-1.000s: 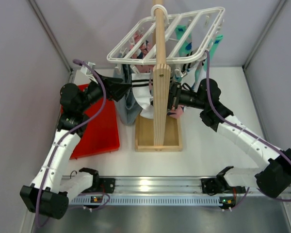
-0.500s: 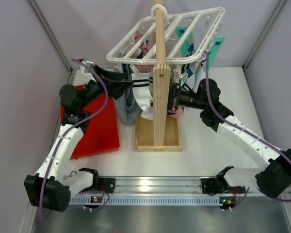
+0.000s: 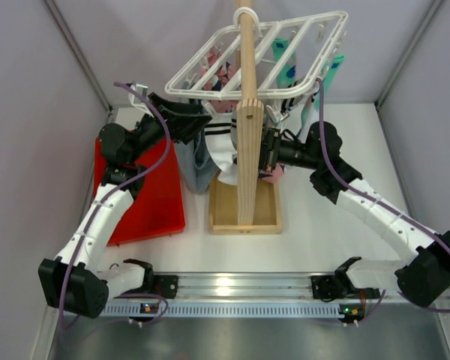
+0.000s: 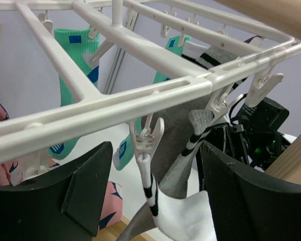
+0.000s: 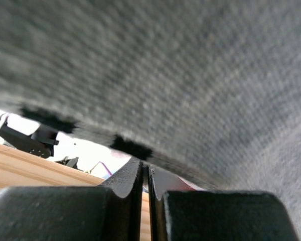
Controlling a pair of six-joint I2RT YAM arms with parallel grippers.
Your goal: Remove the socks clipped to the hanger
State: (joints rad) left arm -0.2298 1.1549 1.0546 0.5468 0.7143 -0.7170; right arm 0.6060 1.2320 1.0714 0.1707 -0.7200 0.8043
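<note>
Several socks (image 4: 72,65) are hanging from the hanger (image 4: 115,108) across the top of the left wrist view; the left gripper (image 4: 155,191), spread wide, is bracketing the clipped striped sock (image 4: 178,218) at lower centre; the right gripper (image 5: 145,173), pressed together, is nosing a grey sock (image 5: 165,75); next, I judge, comes closing on the striped sock and tugging downward.

Socks (image 4: 176,222) hang under hanger (image 4: 115,108) on post (image 3: 247,150); tray (image 3: 161,201) left.

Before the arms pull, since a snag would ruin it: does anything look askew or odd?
The hanger hangs askew on the wooden post, its frame not square with the table; tilted or just turned, I cannot tell. Nothing looks damaged.
</note>
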